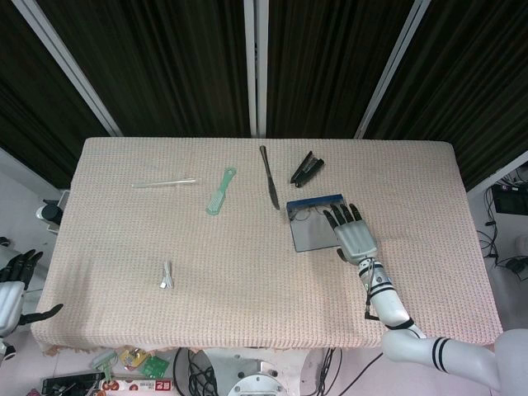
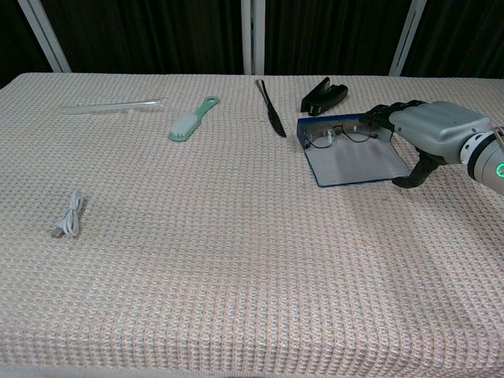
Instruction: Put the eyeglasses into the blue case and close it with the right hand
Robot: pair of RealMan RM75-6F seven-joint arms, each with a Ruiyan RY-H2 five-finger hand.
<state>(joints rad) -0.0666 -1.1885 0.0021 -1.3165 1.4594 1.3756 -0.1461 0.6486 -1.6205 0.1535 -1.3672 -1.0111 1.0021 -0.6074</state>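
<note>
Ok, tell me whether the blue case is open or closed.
Open. The flat blue case lies spread on the table, its grey inside showing, with the thin-framed eyeglasses resting uncovered at its far edge.

Cloth-covered table [image 1: 247, 272], scattered small items

Bare tabletop [image 2: 236, 260] lies open in front of the blue case [image 2: 350, 161]; stapler [image 2: 324, 94] and knife [image 2: 269, 107] crowd its far side.
</note>
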